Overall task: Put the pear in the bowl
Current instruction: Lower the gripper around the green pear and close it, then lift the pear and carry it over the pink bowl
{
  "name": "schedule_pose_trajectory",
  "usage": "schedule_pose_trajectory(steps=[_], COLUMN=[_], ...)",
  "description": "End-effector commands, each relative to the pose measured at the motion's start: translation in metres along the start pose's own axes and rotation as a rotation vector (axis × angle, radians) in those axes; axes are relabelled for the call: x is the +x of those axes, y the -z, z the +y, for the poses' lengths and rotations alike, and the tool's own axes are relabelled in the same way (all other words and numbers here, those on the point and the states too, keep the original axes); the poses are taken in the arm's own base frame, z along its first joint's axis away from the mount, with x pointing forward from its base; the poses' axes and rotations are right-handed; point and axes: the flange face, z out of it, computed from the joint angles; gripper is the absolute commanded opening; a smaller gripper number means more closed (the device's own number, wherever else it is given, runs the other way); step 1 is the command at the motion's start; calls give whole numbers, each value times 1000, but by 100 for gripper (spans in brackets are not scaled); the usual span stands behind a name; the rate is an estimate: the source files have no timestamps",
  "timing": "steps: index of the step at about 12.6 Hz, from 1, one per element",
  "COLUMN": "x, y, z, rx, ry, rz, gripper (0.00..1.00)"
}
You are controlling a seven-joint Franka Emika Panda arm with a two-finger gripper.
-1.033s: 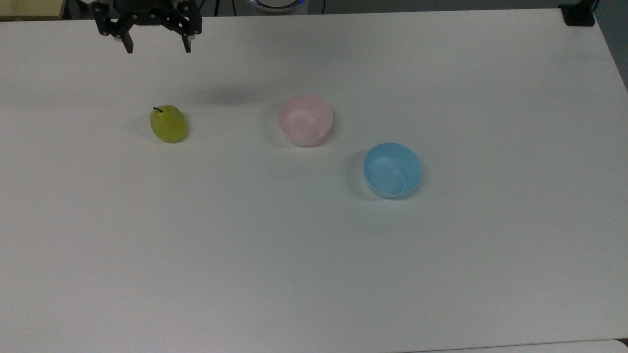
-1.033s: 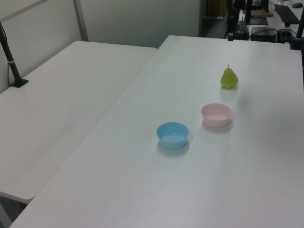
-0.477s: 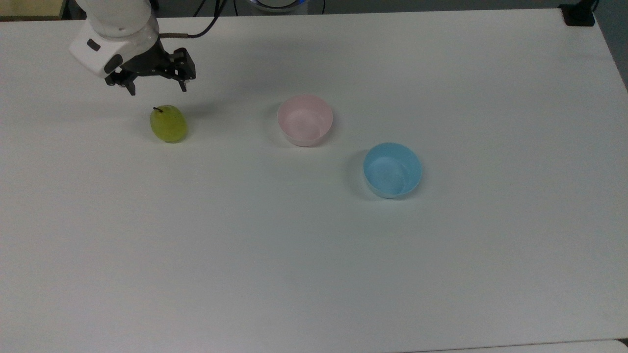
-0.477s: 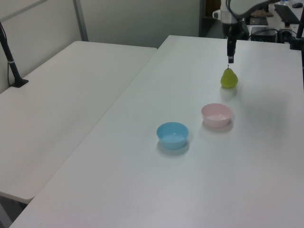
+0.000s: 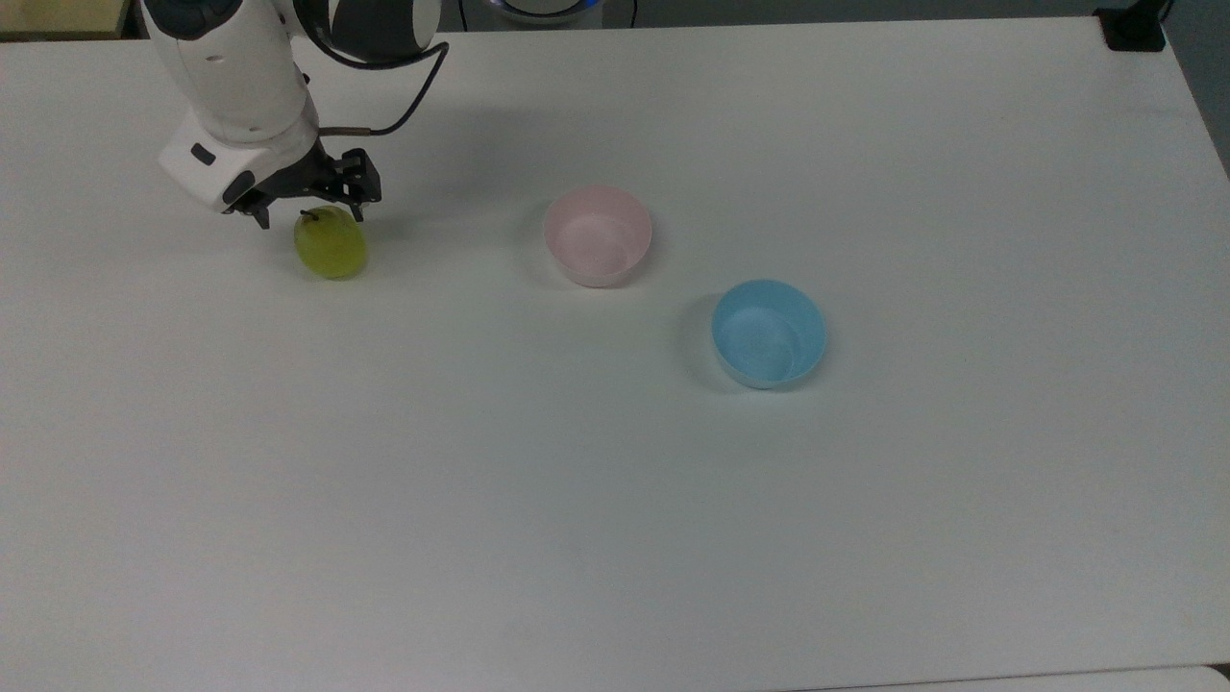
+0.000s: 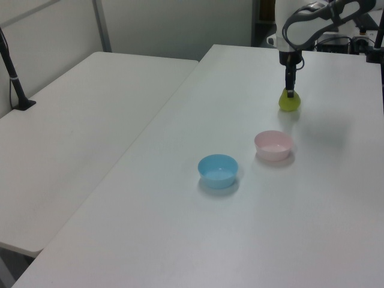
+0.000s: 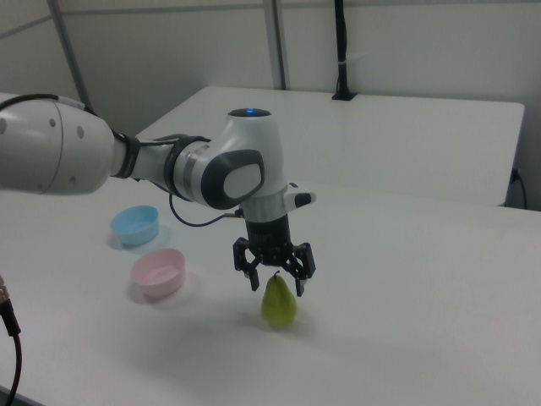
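The yellow-green pear (image 5: 332,247) (image 6: 290,102) (image 7: 278,304) stands upright on the white table (image 5: 615,500), at the top view's left. My gripper (image 5: 309,217) (image 6: 290,91) (image 7: 276,285) hangs open just over the pear's top, one finger on each side of the dark stem. The fingers do not grip the fruit. The pale pink bowl (image 5: 598,235) (image 6: 273,146) (image 7: 158,272) sits apart from the pear, to the top view's right of it, and holds nothing.
A light blue bowl (image 5: 769,333) (image 6: 218,170) (image 7: 135,225) stands beyond the pink one, further to the top view's right. A second white table (image 6: 78,138) adjoins on the left view's left, with a black pole (image 6: 13,78) on it.
My arm has come down from the table's far edge toward the pear. The open fingers now straddle the stem, where they hung above it half a second ago. Pear and bowls have not moved.
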Motion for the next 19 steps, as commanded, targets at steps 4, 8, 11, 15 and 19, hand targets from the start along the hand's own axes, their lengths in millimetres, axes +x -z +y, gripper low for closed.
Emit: schedule_pose_trajectory(steps=[4,8,11,15,19], x=[-1,-4,-10,-19,-11], y=[-18,-5,22,71,98], z=[-6,-6,-8,-35,-112], rx=[-27,-28,-32,-27,-20], ry=[42,39,29,52,18], rz=[6,14,28,35,4], gripper=[42,36,37,37,37])
